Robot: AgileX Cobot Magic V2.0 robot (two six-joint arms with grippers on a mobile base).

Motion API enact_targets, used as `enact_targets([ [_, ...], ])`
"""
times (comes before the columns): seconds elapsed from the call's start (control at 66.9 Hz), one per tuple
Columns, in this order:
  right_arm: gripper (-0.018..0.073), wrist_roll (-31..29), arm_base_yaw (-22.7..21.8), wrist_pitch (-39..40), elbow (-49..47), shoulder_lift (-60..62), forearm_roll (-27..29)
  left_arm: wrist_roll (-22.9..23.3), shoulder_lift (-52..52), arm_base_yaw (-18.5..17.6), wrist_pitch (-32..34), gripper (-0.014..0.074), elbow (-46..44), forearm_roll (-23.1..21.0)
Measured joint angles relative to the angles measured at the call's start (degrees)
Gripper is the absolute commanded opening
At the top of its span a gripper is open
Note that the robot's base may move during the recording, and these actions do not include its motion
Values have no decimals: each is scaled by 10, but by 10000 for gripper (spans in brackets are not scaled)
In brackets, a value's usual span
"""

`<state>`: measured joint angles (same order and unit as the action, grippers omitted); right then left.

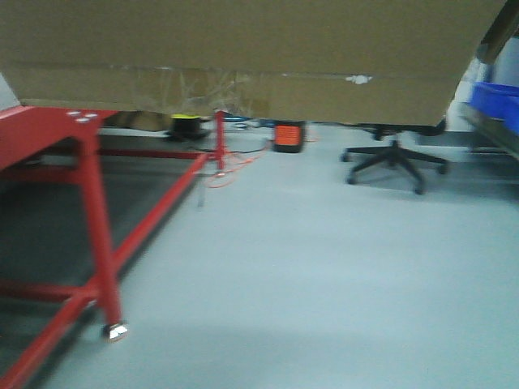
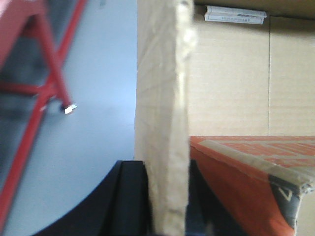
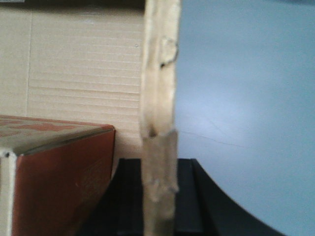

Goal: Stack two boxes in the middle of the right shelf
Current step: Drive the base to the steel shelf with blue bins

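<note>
Box wall: cardboard box edge fills the middle of both wrist views, seen end-on, frayed and dented along its rim.
Left jaws: closed on the left wall of the box, one dark finger on each side of the cardboard, no gap showing.
Right jaws: likewise clamped on the opposite wall, pinching it from inside and outside.
Where the box is: held up between the two arms, off the floor and across the top of the front view, with a taped seam along its lower edge.
Inside: a red printed carton lies in the box, so it is not empty.
Second box: not in view.
Shelf: not clearly visible. Only a grey edge under a blue bin shows at far right, and whether that is the target level cannot be told.
Surroundings: red table at left, office chair beyond, bare floor between.
Handling: probably light to moderate in weight. The walls are soft and wrinkled, likely to bend or tear under a hard pinch, and the tape strip looks slick.
Where to hold: the two opposite walls, low and level — uneven lift would tilt the box and slide the carton.
</note>
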<state>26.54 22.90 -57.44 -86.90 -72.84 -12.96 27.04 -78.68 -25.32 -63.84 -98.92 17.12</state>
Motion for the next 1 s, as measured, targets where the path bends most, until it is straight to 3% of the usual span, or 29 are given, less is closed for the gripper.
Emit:
enact_targets([
  [1.002, -162, 0, 0, 2, 0, 0, 0, 0, 0, 0, -1, -111, 0, 1],
])
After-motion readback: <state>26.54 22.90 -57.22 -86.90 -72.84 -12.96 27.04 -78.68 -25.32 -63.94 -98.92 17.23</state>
